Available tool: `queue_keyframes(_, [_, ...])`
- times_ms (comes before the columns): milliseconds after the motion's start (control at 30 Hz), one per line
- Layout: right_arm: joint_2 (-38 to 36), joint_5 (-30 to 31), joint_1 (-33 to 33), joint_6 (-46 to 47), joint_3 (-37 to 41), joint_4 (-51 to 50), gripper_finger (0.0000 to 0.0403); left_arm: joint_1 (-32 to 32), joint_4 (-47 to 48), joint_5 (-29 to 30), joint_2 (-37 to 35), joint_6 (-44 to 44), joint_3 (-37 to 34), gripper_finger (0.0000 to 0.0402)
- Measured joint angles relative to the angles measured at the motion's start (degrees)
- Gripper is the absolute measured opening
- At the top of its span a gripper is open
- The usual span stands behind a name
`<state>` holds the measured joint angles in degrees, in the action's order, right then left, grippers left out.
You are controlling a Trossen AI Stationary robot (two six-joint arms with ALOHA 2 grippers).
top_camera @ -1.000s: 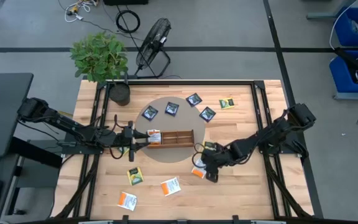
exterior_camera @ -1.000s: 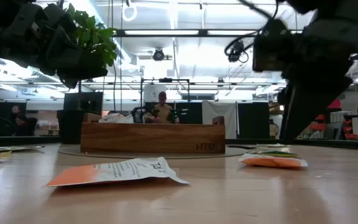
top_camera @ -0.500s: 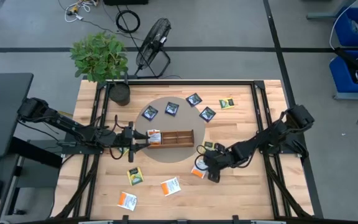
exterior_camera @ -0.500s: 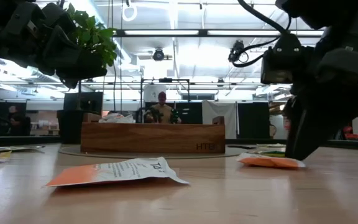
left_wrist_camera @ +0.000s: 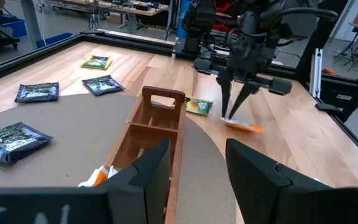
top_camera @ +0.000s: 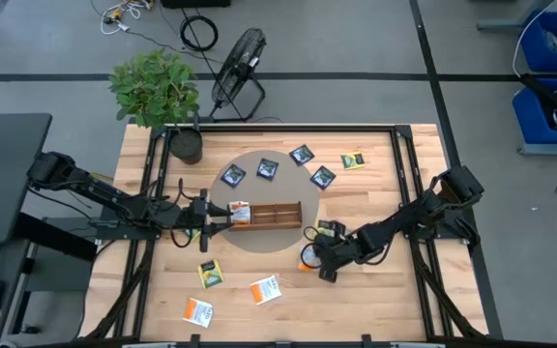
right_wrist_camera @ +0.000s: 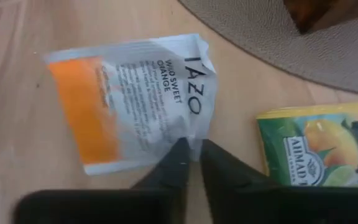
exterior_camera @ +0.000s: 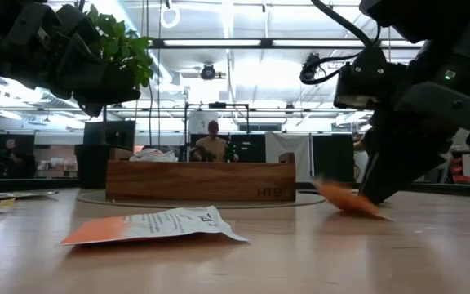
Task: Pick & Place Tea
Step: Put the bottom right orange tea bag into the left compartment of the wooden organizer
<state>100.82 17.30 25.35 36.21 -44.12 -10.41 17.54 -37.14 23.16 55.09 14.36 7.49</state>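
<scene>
The right gripper (right_wrist_camera: 190, 163) pinches the edge of an orange-and-white tea sachet (right_wrist_camera: 129, 99) on the table beside the round mat (top_camera: 259, 237), while the left gripper (top_camera: 228, 215) stays spread over the wooden tray (top_camera: 274, 213).

Orange sachet (right_wrist_camera: 132, 99) reads "TAZO WILD SWEET ORANGE"; green sachet (right_wrist_camera: 319, 146) "AHMAD TEA".

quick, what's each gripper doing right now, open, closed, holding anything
Left gripper: open, holding nothing, hovering by the wooden tray.
Right gripper: shut on the edge of an orange-and-white tea sachet, one side tilted up off the table.
</scene>
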Motion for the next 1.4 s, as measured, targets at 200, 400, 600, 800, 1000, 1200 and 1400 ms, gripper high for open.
queue_keyframes(200, [-0.6, 0.9, 0.0, -1.8, 0.1, -0.4, 0.0006, 0.0, 0.0, 0.0, 0.0, 1.3, 0.0, 0.0161])
queue_keyframes(400, [-0.6, 4.7, 0.6, -4.8, -4.1, -8.1, 0.0002, 0.0, -0.6, 0.0, 0.0, 4.9, 0.0, 0.0161])
queue_keyframes(600, [-0.6, 10.3, 1.5, -7.4, -11.3, -21.7, 0.0001, 0.0, -1.3, 0.0, 0.0, 7.6, 0.0, 0.0161])
queue_keyframes(800, [-0.6, 13.0, 1.9, -10.4, -14.1, -23.4, 0.0001, 0.0, -4.7, 0.0, 0.0, 9.9, 0.0, 0.0161])
queue_keyframes(1000, [-0.7, 21.4, 2.9, -14.6, -16.8, -27.1, 0.0, -0.1, -6.5, 1.7, 0.0, 12.2, 0.0, 0.0161])
queue_keyframes(1200, [-0.8, 32.4, 2.4, -24.8, -19.9, -26.9, 0.0, -0.1, -10.1, 5.2, 0.5, 14.4, 0.2, 0.0161])
queue_keyframes(1400, [-0.9, 37.0, -0.5, -36.0, -22.0, -24.4, 0.0, -0.1, -11.5, 5.8, 0.8, 13.4, 2.6, 0.0161])
